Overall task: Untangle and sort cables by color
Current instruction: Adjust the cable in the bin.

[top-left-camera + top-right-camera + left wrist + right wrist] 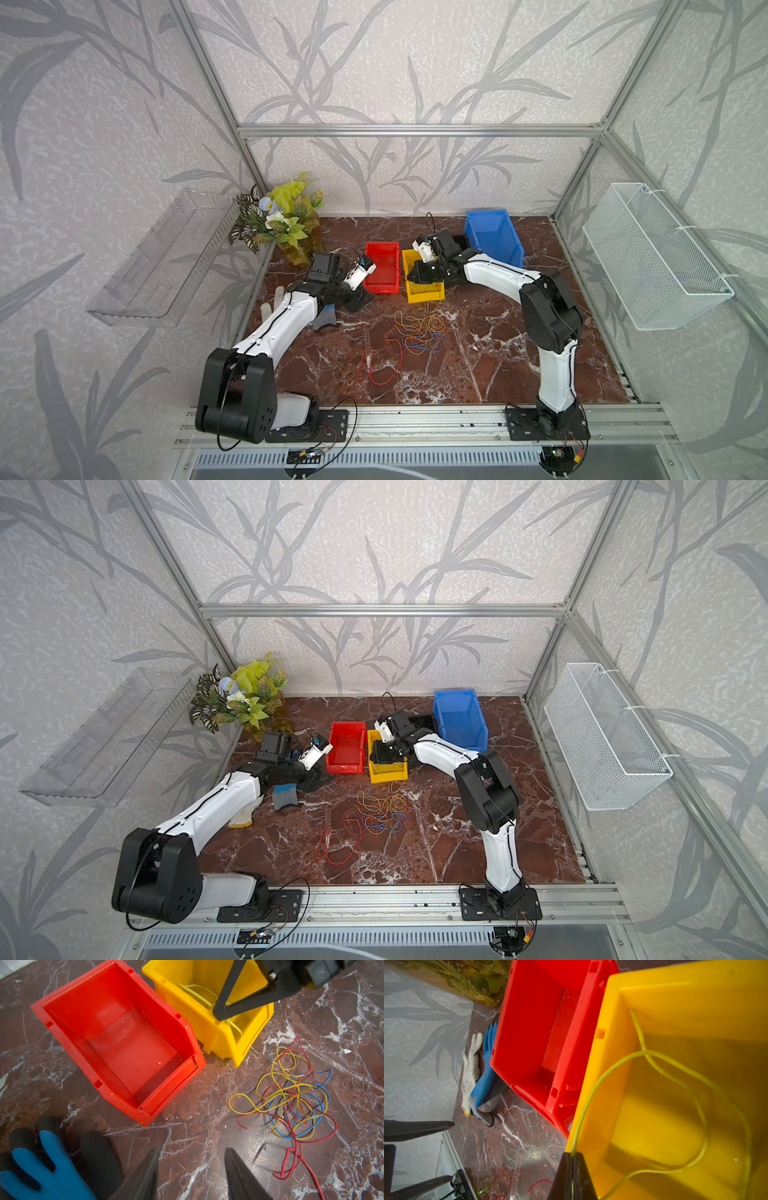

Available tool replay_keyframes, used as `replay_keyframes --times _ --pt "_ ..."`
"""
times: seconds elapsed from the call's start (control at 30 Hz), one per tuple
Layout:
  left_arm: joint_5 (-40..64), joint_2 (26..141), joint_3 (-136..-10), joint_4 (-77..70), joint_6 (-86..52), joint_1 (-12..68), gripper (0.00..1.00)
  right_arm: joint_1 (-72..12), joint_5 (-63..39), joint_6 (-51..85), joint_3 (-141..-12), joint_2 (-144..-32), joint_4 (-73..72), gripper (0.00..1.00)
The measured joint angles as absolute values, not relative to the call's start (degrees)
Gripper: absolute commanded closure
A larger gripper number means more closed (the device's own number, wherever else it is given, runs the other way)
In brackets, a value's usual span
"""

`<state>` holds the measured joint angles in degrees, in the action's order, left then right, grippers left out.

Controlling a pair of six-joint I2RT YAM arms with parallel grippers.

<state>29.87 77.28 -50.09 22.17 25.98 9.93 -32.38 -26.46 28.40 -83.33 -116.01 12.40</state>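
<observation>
Yellow cable (643, 1052), pinched in the closed right gripper (572, 1155), trails into the yellow bin (612, 1001); red, yellow and blue cables (291, 1097) lie tangled on the table (187, 1126) near it. Left gripper (192, 1150) open, empty, beside the red bin (182, 1022).

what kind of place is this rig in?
Probably a lab robot cell, not a home: aluminium frame around wallpapered panels, left arm and right arm bolted to a front rail.

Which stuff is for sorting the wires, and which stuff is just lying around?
For the job: tangled cables, yellow cable pinched by right gripper, red bin, yellow bin, blue bin.
Lying about: blue glove, white glove, plant, wire basket, clear tray.
</observation>
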Motion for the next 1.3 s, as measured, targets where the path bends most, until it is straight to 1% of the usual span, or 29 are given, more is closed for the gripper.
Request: replay_keyframes --times 0.2,0.3,0.5,0.63,0.77,0.87,0.97,1.1,1.3 --pt "29.87 77.28 -50.06 22.17 26.11 9.93 0.47 -29.91 -33.47 34.7 -76.84 -115.96 -0.19 0.99" --pt "29.87 77.28 -49.91 22.17 26.22 9.93 0.47 -29.19 -34.76 37.56 -75.55 -116.01 -3.09 0.99" --pt "29.85 77.28 -49.5 22.2 26.39 9.93 0.47 -28.18 -34.33 41.52 -75.83 -117.16 -2.74 1.0" --pt "29.85 77.28 -49.43 22.2 26.41 9.93 0.47 -28.08 -34.22 43.77 -78.46 -119.5 -0.71 1.0" --pt "29.78 77.28 -49.36 22.2 26.44 9.93 0.47 -28.42 -32.64 43.05 -81.36 -120.62 3.22 1.0" --pt "29.56 77.28 -49.32 22.17 26.48 9.78 0.47 -29.71 -29.1 40.62 -84.4 -121.47 8.97 0.95" --pt "29.19 77.28 -49.3 21.98 26.52 9.69 0.47 -31.83 -23.11 37.28 -88.66 -122.67 15.99 0.83" --pt "28.53 77.28 -48.93 21.67 26.61 9.69 0.47 -35.22 -14.17 33.56 -92.95 -122.96 23.77 0.71" --pt "28.34 77.28 -48.73 21.52 26.89 9.69 0.47 -37.89 -5.82 30.24 -97.95 -122.37 32.38 0.64"
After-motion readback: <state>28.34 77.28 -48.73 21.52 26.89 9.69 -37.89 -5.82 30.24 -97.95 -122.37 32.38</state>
